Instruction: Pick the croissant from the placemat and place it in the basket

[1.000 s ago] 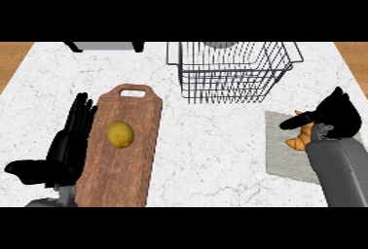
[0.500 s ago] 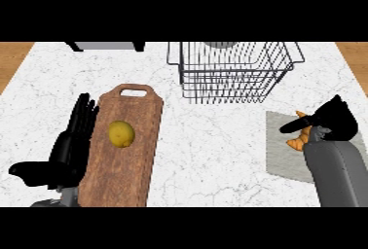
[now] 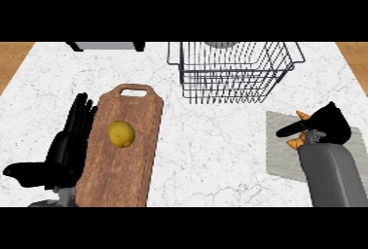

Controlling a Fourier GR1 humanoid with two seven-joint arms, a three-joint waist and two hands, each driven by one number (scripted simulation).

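The orange croissant [image 3: 294, 143] lies on the grey placemat [image 3: 279, 156] at the right, mostly hidden under my right hand [image 3: 327, 127]. Only its far tip and its near left end show. That hand is open over it, fingers pointing away and thumb sticking out to the left across the pastry. The black wire basket [image 3: 233, 74] stands behind the placemat, at the counter's far middle-right. My left hand [image 3: 66, 146] rests open at the left, fingers straight along the cutting board's edge.
A long wooden cutting board [image 3: 123, 168] with a handle hole lies left of centre, with a yellow lemon [image 3: 120, 133] on it. A grey object [image 3: 108, 45] sits at the counter's far edge. White marble counter [image 3: 215, 146] separates board and placemat.
My right hand has slid slightly nearer and to the left, settling lower over the croissant and covering more of it. The left hand, board and lemon have not moved.
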